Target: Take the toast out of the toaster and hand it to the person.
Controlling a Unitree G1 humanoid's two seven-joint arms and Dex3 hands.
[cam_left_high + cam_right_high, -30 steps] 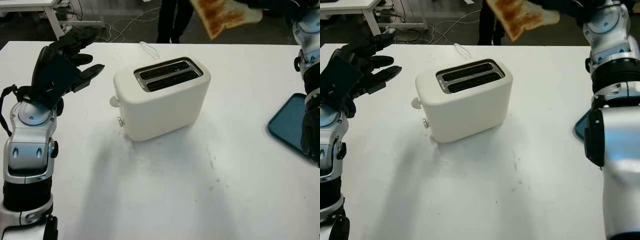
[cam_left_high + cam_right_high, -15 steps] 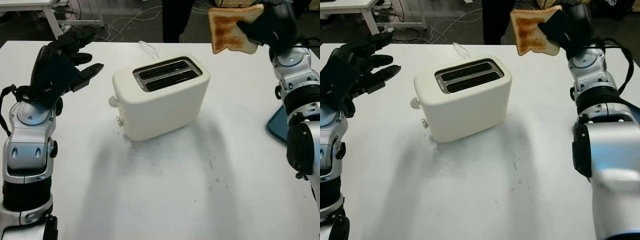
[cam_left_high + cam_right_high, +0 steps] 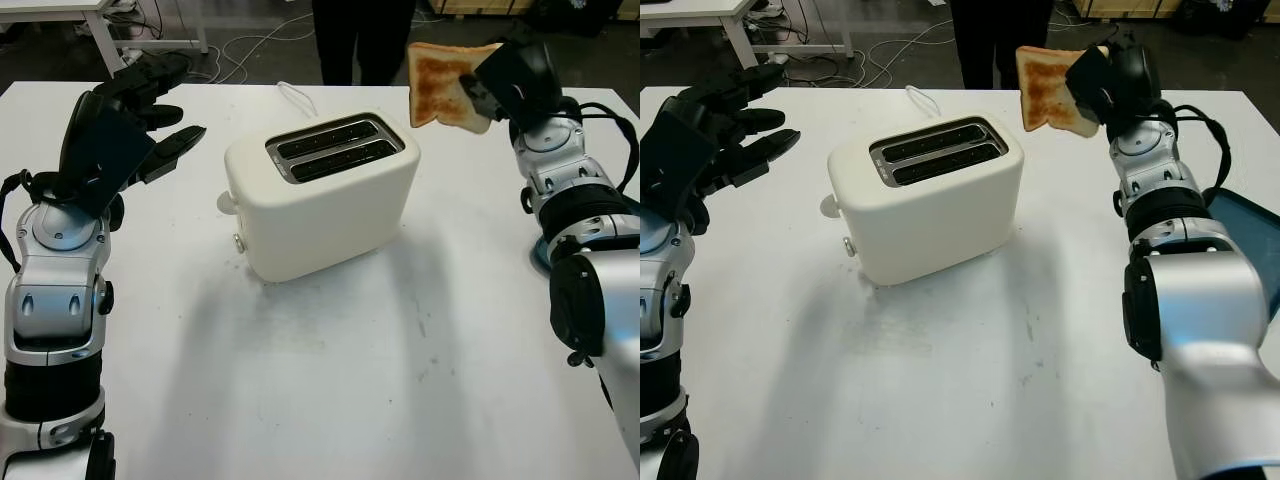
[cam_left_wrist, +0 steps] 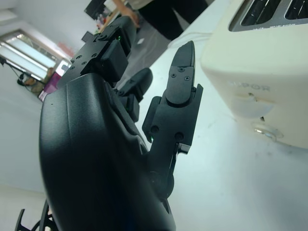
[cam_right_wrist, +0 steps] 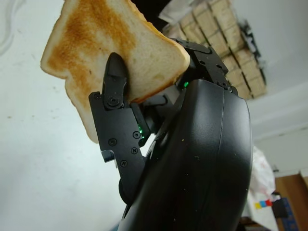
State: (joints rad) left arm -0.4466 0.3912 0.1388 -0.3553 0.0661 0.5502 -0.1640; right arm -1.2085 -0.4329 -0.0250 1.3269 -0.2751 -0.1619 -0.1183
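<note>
Gripping the toast (image 3: 445, 85), the right hand (image 3: 512, 78) hangs beyond the toaster (image 3: 322, 192); its wrist view shows one finger (image 5: 115, 77) pressing the browned face.

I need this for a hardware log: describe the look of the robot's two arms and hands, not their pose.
Both arms are built of rounded silver-grey shells with black joint bands between them. The left hand and the right hand are matte black, each with a smooth curved shell and blocky, screw-fastened fingers. Black cables loop beside the right forearm, and small green lights glow inside the right hand.
</note>
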